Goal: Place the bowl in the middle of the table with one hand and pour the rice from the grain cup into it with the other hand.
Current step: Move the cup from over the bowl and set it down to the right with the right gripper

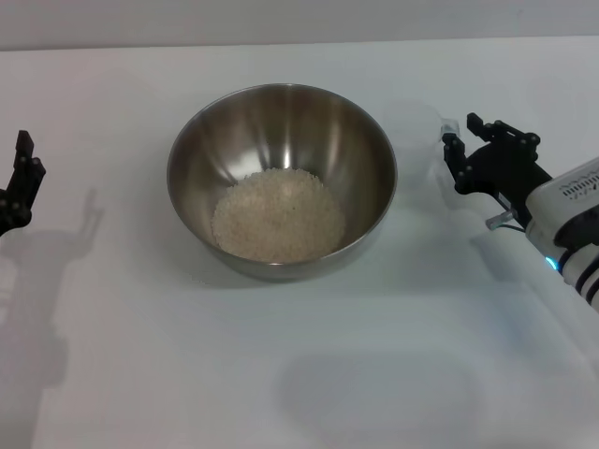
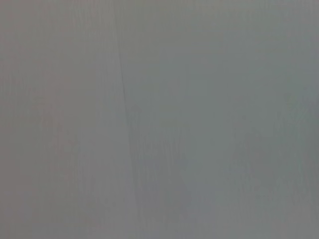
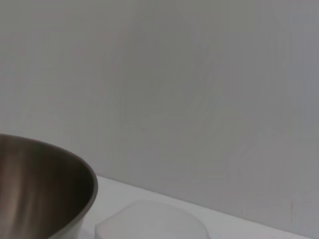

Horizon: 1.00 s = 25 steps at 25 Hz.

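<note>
The bowl [image 1: 282,178] is sitting mid-counter [image 1: 299,374], holding the rice [image 1: 277,216]. At three o'clock, the right gripper [image 1: 453,142] is pinching the light, slippery, empty-looking grain cup [image 1: 418,140]; best grasped mid-wall. The left gripper [image 1: 19,182] is idling at nine o'clock, fingers' state unclear.

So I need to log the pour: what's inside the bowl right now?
The bowl holds a loose mound of off-white rice over its bottom. The metal floor beneath the grains is covered. The upper inner walls are bare and shiny.
</note>
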Tool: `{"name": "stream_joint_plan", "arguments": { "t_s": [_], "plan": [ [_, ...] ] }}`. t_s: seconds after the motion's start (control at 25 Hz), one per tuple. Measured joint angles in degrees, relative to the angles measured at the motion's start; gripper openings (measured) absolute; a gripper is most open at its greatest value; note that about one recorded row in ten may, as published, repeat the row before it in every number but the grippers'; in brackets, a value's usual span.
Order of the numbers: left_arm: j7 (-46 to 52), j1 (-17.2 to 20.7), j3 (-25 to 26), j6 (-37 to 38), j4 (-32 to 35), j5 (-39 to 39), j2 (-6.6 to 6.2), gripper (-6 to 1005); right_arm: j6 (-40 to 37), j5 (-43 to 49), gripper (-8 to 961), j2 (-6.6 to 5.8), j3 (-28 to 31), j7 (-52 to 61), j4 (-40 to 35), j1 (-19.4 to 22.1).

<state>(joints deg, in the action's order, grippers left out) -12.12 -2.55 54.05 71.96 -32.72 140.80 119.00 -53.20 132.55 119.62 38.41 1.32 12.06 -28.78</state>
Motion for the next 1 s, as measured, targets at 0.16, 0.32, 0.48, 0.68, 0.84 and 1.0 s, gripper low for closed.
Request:
{"name": "stream_joint_plan", "arguments": {
  "t_s": [0.16,0.32,0.48,0.68,0.84,1.0],
  "plan": [
    [0.0,0.0,-0.2,-0.1,-0.1,0.0,0.00,825,-0.4,0.0,323,0.08,-0.1,0.0,0.1,0.2],
    [0.0,-0.1,-0.5,-0.1,0.0,0.0,0.00,825,-0.2,0.1,358,0.09,-1.5,0.0,0.2,0.0],
    [0.0,-0.1,-0.5,-0.1,0.0,0.0,0.00,825,0.5,0.1,402,0.09,-2.1,0.0,0.7,-0.1],
    [0.0,-0.1,-0.6,-0.1,0.0,0.0,0.00,825,1.5,0.1,435,0.09,-2.1,0.0,1.1,-0.2],
    [0.0,-0.1,-0.6,-0.2,0.0,0.0,0.00,825,0.9,0.1,435,0.08,-2.3,0.0,2.1,1.0],
    [0.0,-0.1,-0.7,-0.2,0.0,0.0,0.00,825,-2.0,0.1,436,0.04,-3.1,0.0,2.5,3.1]
  ]
}}
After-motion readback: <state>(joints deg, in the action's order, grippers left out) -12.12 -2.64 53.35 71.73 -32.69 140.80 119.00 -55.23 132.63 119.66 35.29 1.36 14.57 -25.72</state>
